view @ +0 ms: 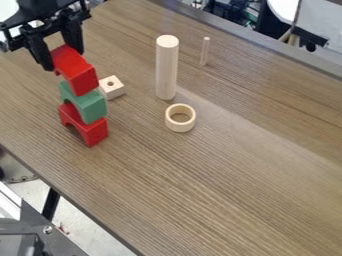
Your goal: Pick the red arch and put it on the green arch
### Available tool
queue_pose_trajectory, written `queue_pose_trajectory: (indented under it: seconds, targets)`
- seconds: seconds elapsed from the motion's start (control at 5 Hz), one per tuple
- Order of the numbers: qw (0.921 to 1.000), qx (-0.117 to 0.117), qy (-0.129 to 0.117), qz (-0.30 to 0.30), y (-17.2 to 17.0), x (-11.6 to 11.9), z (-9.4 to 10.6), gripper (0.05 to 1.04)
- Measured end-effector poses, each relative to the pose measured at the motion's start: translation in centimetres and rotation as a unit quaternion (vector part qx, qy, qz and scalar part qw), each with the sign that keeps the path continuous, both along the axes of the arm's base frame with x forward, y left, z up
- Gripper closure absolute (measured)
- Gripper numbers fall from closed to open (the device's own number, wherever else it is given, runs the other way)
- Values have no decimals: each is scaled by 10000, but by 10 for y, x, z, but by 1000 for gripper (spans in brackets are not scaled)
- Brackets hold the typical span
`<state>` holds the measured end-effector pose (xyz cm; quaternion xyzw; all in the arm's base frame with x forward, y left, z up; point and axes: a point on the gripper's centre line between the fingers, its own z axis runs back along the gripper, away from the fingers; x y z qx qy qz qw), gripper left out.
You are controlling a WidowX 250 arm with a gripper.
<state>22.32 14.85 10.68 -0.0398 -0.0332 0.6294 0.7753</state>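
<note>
We look down on a wide brown wood-grain table (220, 180), which runs at a slant across the view. The black gripper (64, 60) comes in at the upper left and hangs down over the table, its two fingers closed around the upper red arch (79, 75), one finger on either side, so we see it pinching that piece. Upright near the upper middle we find the tall pale wooden cylinder (166, 67), the biggest of the loose pieces.

Next in size come the arches, which look alike to us. The upper red arch is right over the green arch (92, 106), slightly tilted; we cannot tell whether the two touch. The green arch sits on the lower red arch (95, 132), which rests on the table, and we see both of their openings facing the lower left.

Smaller than these, the pale wooden ring (181, 126) lies flat just below the cylinder, its hole upward. We make out a little wooden block (112, 90) with a round hole, just beside the arches. Smallest of all, the thin wooden peg (205, 51) stands upright beyond the cylinder.
</note>
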Motion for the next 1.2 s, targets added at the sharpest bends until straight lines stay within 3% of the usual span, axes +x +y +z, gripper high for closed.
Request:
queue_pose_trajectory:
  seconds: [1.0, 1.2]
  targets:
    - [9999, -38, 98, 133, -6, -2, -3, 497]
    - [9999, 3, 31, 106, -7, -3, 0, 425]
